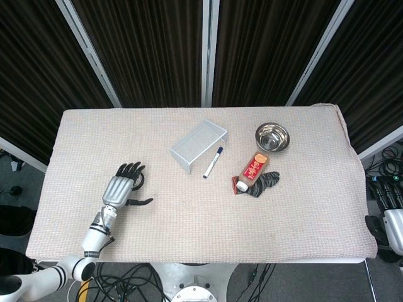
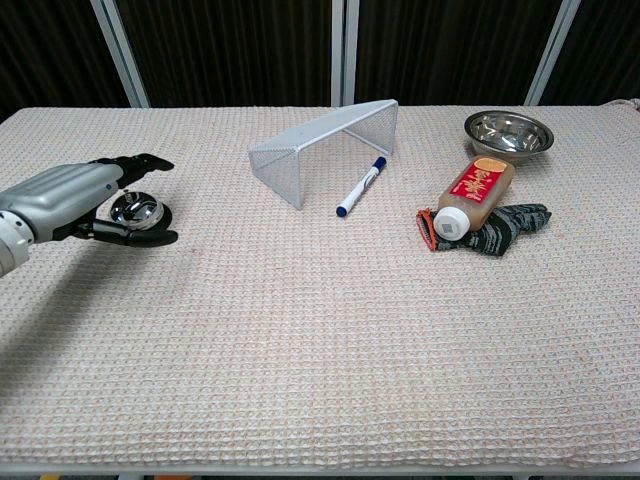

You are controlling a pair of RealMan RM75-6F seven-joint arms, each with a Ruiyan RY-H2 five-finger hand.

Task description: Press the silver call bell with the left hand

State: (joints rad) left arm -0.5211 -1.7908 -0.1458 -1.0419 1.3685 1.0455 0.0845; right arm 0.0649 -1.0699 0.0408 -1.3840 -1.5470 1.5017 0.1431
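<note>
The silver call bell [image 2: 136,209] on its black base sits at the table's left, mostly covered in the head view, where only its edge [image 1: 141,180] shows. My left hand [image 1: 121,187] [image 2: 80,197] hovers flat over the bell, fingers spread forward above the dome and thumb out to the side below it; whether it touches the bell I cannot tell. It holds nothing. My right hand [image 1: 391,220] hangs off the table's right edge, partly cut off by the frame, fingers apart.
A wire mesh rack [image 1: 198,145] lies at centre with a blue marker [image 1: 213,162] beside it. Further right are a steel bowl [image 1: 272,136], a brown bottle [image 1: 253,170] and a dark glove [image 1: 264,182]. A beige cloth [image 1: 189,233] covers the table.
</note>
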